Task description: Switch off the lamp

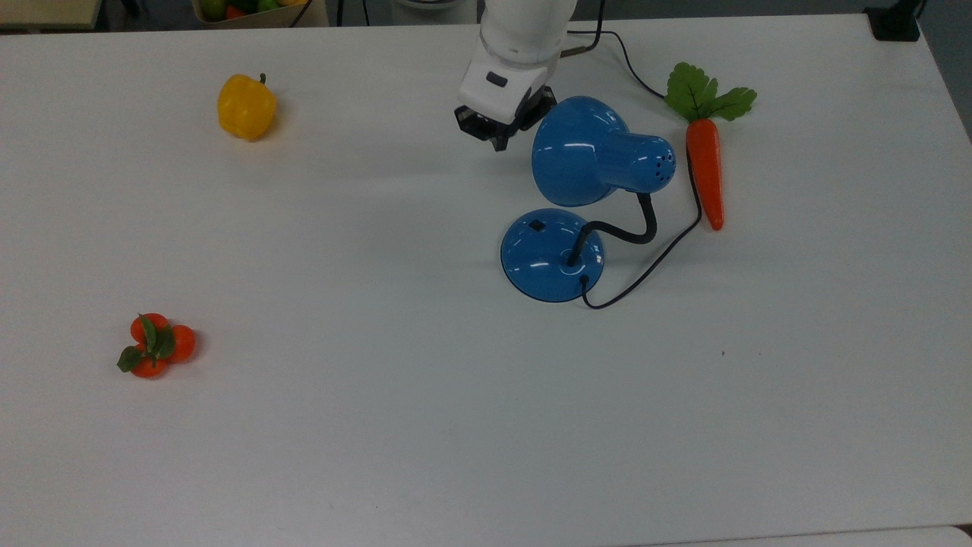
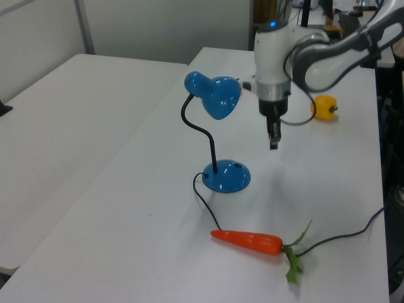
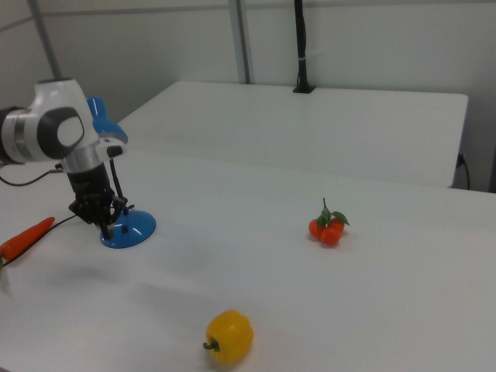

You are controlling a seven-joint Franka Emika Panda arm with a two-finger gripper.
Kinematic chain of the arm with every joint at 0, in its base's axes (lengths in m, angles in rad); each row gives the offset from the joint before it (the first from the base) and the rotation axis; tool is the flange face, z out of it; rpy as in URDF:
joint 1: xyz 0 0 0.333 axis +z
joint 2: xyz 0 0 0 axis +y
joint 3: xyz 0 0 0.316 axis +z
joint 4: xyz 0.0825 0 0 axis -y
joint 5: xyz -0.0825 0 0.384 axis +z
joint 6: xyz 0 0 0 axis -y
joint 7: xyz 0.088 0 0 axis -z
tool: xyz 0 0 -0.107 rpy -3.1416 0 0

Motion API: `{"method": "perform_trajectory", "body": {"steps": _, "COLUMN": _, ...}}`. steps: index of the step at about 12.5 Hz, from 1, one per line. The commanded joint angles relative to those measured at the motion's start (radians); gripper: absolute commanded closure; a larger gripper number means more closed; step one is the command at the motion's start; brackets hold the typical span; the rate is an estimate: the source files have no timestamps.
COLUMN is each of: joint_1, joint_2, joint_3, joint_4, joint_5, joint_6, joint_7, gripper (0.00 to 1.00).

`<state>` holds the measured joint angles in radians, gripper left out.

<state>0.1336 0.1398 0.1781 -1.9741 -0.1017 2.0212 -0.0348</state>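
The blue lamp stands on the white table (image 1: 380, 425), and no light comes from it. Its dome shade (image 1: 585, 152) hangs over the round base (image 1: 543, 262), joined by a black gooseneck. A small black switch (image 1: 537, 225) sits on the base, uncovered. My gripper (image 1: 497, 138) hovers above the table, up and to the top view's left of the shade, apart from the lamp. In the left view the gripper (image 2: 273, 142) hangs to the right of the shade (image 2: 218, 98), well above the base (image 2: 227, 180), fingers together on nothing.
A carrot (image 1: 705, 171) lies beside the lamp's black cord (image 1: 645, 273) on the top view's right. A yellow pepper (image 1: 245, 106) sits at the top view's upper left and a cluster of small orange fruits (image 1: 154, 346) at its lower left.
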Motion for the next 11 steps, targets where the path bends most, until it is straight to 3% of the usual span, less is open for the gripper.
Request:
{"method": "perform_trajectory", "body": {"steps": 1, "joint_1": -0.058, "joint_2": -0.08, "joint_3": -0.008, "joint_4": 0.075, "joint_5": -0.013, "joint_6": -0.168, "joint_7": 0.001, "gripper": 1.0}}
{"method": "perform_trajectory", "body": {"steps": 5, "joint_1": -0.161, "joint_2": -0.088, "joint_3": -0.012, "joint_4": 0.252, "joint_5": -0.003, "joint_6": -0.309, "joint_7": 0.003, "gripper": 1.0}}
{"method": "perform_trajectory", "body": {"steps": 8, "joint_1": -0.166, "joint_2": -0.089, "joint_3": -0.08, "joint_4": 0.363, "joint_5": 0.0, "joint_6": -0.41, "joint_7": 0.006, "gripper": 1.0}}
{"method": "perform_trajectory", "body": {"steps": 10, "joint_1": -0.166, "joint_2": -0.108, "joint_3": -0.111, "joint_4": 0.388, "joint_5": 0.002, "joint_6": -0.444, "joint_7": 0.006, "gripper": 0.93}}
{"method": "perform_trajectory", "body": {"steps": 11, "joint_1": -0.167, "joint_2": -0.117, "joint_3": -0.118, "joint_4": 0.389, "joint_5": 0.002, "joint_6": -0.446, "joint_7": 0.007, "gripper": 0.83}}
